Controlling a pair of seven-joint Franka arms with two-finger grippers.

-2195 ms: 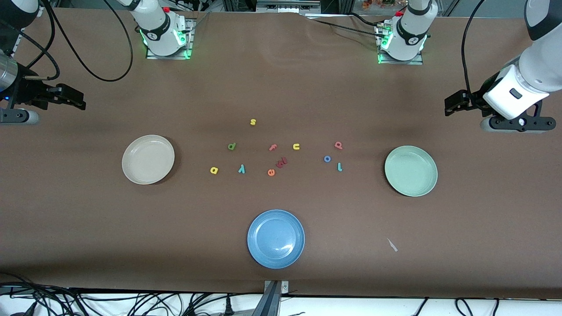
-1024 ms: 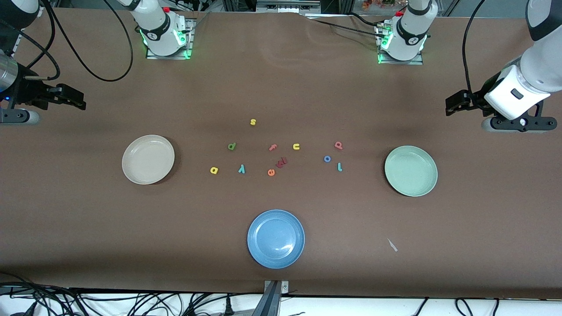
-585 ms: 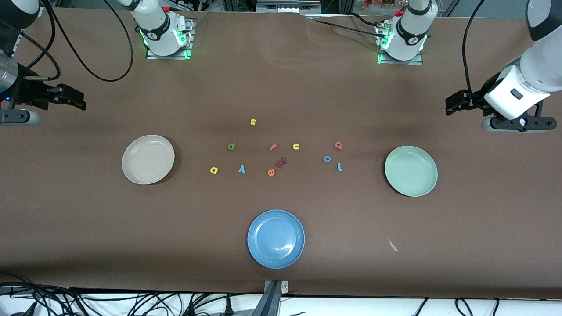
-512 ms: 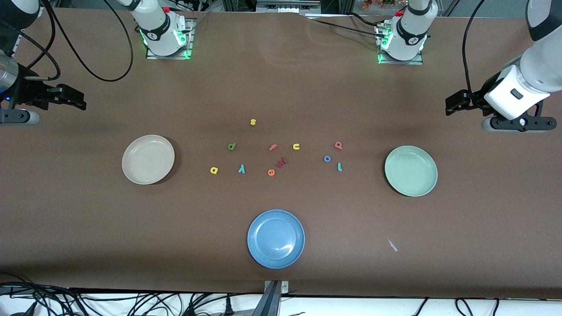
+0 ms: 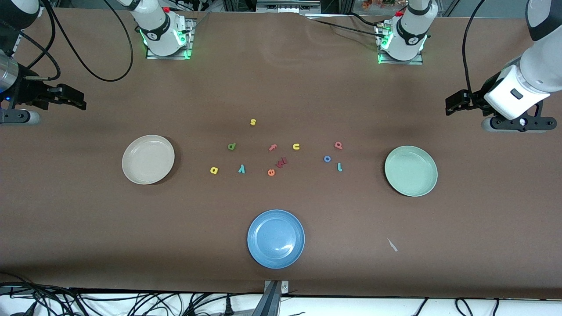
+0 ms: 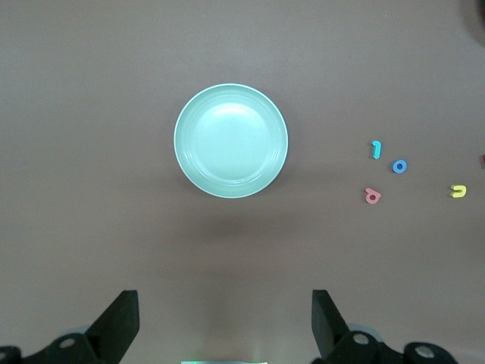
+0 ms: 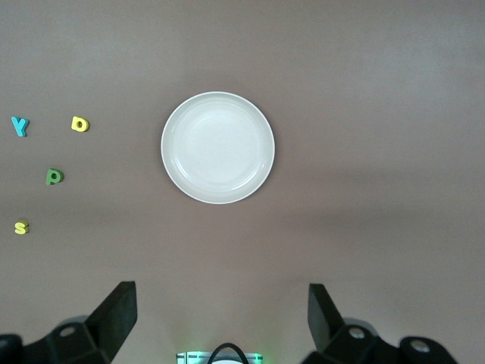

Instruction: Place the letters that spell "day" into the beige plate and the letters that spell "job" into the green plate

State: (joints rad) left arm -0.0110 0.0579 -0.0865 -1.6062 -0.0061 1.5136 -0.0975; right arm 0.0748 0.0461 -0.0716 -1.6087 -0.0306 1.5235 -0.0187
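Overall brown tabletop (matte, cables along near edge), claws waiting.

Dark red letters overlapping, unreadable.

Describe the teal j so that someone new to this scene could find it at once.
Start at the green plate toward the left arm's end of the table. Three letters lie beside it, toward the table's middle. The teal j is the thin hook nearest the front camera, next to the blue o ring and pinkish-red b.

Matt brown table cover; glossy blue plate; matt beige plate.
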